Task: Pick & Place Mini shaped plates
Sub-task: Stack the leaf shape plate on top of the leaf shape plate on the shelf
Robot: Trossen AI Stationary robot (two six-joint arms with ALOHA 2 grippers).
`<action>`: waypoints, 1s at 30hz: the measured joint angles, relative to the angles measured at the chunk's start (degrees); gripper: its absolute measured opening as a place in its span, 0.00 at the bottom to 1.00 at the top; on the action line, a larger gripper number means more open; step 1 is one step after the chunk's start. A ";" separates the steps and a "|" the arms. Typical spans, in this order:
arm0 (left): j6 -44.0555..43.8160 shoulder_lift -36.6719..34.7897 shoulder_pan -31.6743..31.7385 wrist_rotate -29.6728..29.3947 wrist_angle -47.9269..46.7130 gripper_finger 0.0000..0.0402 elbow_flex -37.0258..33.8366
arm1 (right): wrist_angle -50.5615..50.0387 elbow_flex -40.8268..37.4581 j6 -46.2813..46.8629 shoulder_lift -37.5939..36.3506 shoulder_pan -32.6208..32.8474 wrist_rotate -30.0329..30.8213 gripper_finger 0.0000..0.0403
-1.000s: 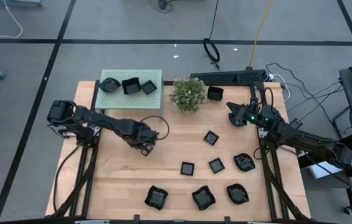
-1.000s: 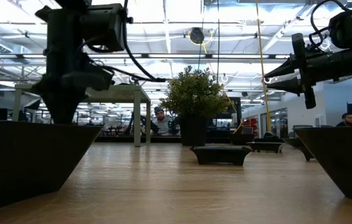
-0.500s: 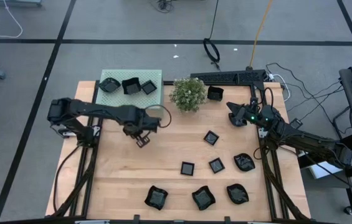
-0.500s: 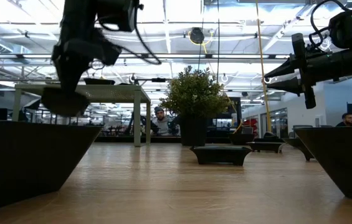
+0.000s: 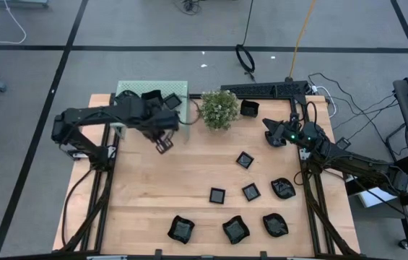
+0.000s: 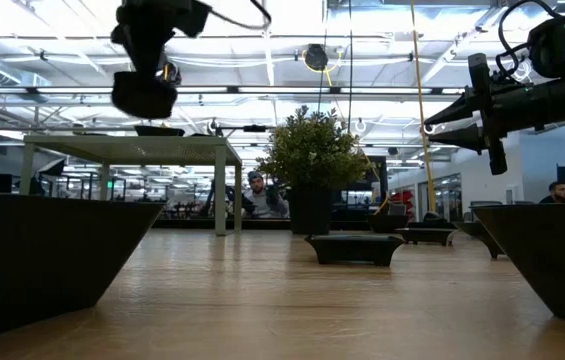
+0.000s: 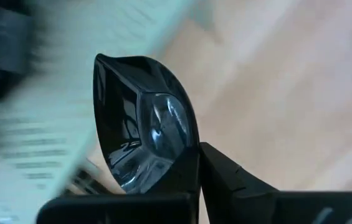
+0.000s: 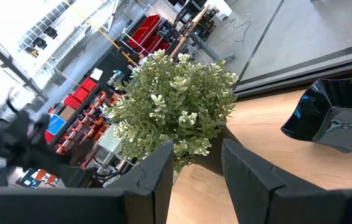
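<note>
- Up above the wooden table, near the green stand: one small black plate, glossy, with a curved rim.
- Pinched by its edge in the left gripper, fingers squeezed tight on it.
- Seen from the low view as a dark shape hanging high, well off the tabletop.
- On the green stand, at the far left corner of the table: a few more black plates, partly hidden by the left arm.
- On the bare wood: two small square plates side by side near the middle, one more square plate farther back, a wavy plate close to the right edge.
- Along the near edge: three wavy plates in a row.
- To the right of the leafy potted plant: one more black plate, just beside it.
- Off to the right, past that plate: the right gripper, raised over the table, fingers apart, holding nothing, pointing toward the plant.
</note>
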 joint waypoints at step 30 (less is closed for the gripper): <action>-15.63 -1.64 29.75 -20.02 3.06 0.04 -2.92 | -0.01 -0.01 -0.01 0.00 0.00 -0.01 0.31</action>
